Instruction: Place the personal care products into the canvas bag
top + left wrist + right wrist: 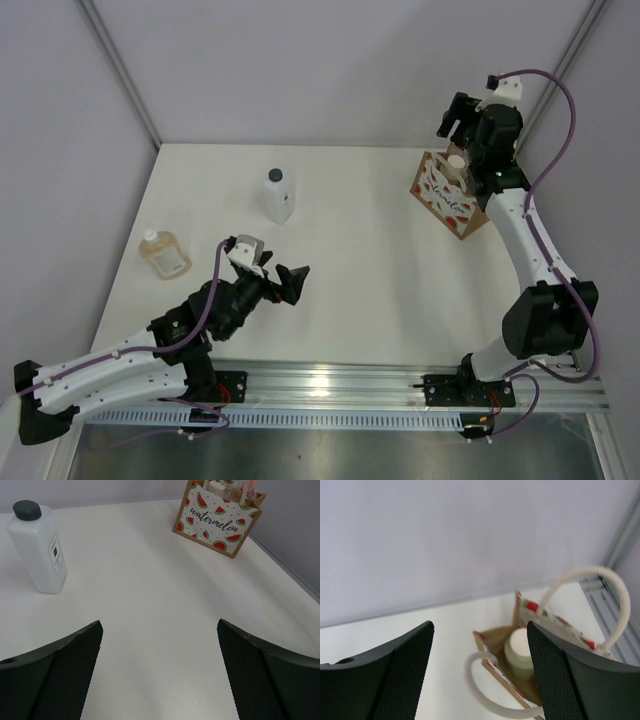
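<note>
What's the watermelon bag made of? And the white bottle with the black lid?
The boxy tan bag with a white watermelon-print front looks like stiff, matte woven cloth, maybe canvas or jute. Its thick white handles look like soft twisted rope. The white rectangular bottle with a black cap looks like smooth, milky plastic with a faint sheen.

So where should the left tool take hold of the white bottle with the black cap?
Mid-body on the white bottle, below its black cap, coming in level from the near side. It stands upright with flat, straight sides, so the open left tool could likely close across its width.
</note>
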`<action>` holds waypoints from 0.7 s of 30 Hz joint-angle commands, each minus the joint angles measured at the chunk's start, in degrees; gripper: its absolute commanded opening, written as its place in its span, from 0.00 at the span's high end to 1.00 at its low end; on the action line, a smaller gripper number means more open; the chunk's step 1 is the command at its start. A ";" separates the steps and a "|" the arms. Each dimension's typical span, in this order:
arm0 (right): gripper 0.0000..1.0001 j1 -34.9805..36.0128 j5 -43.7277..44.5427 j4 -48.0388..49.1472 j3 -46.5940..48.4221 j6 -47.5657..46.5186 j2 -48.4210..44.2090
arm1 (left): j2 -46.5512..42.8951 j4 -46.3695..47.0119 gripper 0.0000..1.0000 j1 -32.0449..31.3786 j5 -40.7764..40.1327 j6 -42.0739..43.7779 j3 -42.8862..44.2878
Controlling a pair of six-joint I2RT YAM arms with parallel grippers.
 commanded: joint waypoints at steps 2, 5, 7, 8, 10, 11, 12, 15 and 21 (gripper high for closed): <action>0.20 1.53 -16.35 -6.35 4.89 -0.10 -4.56 | -0.26 0.42 0.01 0.23 0.04 0.30 2.14; 0.18 7.23 -22.43 -6.37 3.14 -1.93 -5.09 | -0.26 0.50 0.01 0.14 -0.75 0.22 1.96; 0.17 13.97 -21.66 -3.66 0.78 -2.99 -5.00 | -0.70 0.76 0.01 0.23 -2.16 0.13 1.52; 0.16 16.28 -21.04 -2.25 -0.02 -4.56 -4.74 | -1.05 0.94 0.01 0.23 -2.42 0.21 1.35; 0.13 20.50 -19.99 3.09 -1.43 -6.33 -3.86 | -2.02 1.47 0.01 0.23 -2.42 0.30 0.64; 0.12 24.09 -19.11 4.26 -1.78 -6.60 -2.03 | -2.28 1.64 0.01 0.14 -2.42 0.39 0.56; 0.07 25.69 -15.45 5.06 -1.35 -5.21 -0.79 | -2.81 1.73 0.01 0.23 -2.42 0.39 0.30; 0.05 31.58 -4.65 8.04 0.15 0.41 4.83 | -3.51 1.03 0.01 0.23 -4.44 -0.75 0.21; 0.01 40.03 9.53 21.56 0.58 4.03 14.93 | -11.76 2.00 0.01 0.14 -6.46 -1.63 -3.31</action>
